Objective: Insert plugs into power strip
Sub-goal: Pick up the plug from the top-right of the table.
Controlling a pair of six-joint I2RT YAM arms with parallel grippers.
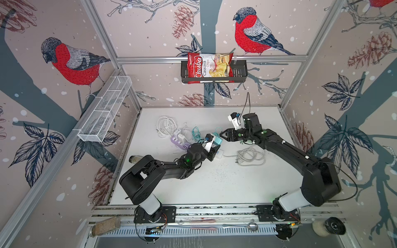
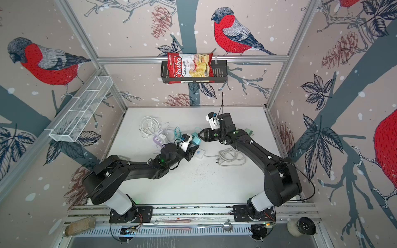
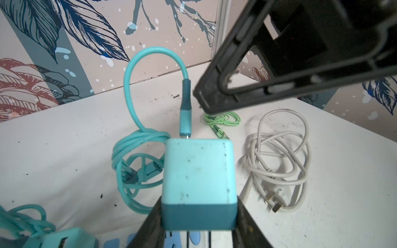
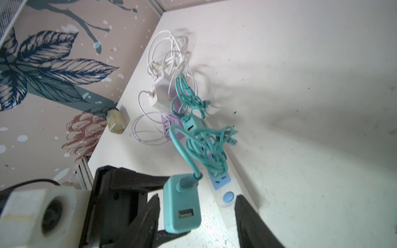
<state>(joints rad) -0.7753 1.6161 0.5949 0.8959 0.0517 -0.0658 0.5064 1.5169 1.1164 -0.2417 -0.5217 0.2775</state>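
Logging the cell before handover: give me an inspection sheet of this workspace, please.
Surface: white tabletop, scattered dark specks.
Job's things: white power strip with blue sockets, separate purple power strip; teal boxy charger plug, held; second teal plug on the white strip; mint green plug lying apart.
Clutter: small glass jar at table edge.
Grippers: left tool shut on the held plug; right tool open beside it.
Cables: coiled grey-white cord, unplugged.
Surroundings: red chips bag in black wall basket.

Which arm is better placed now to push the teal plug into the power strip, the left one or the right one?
Left. The left tool grips the teal plug, close to free sockets on the power strip. The right tool stands open beside the plug, holding nothing.
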